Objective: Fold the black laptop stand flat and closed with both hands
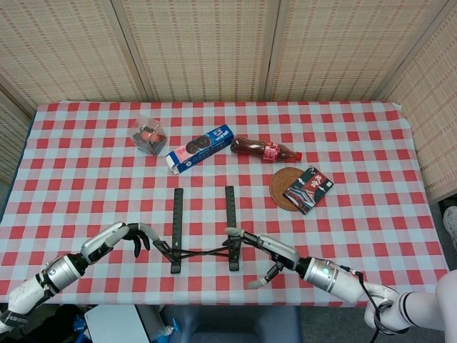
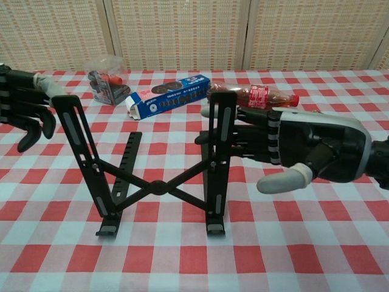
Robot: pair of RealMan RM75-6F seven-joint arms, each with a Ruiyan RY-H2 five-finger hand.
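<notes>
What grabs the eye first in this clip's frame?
The black laptop stand stands open at the table's near edge, its crossed struts forming an X. The left hand touches the top of its left upright and the right hand presses the right one. Behind lie a blue biscuit box and a cola bottle.
</notes>
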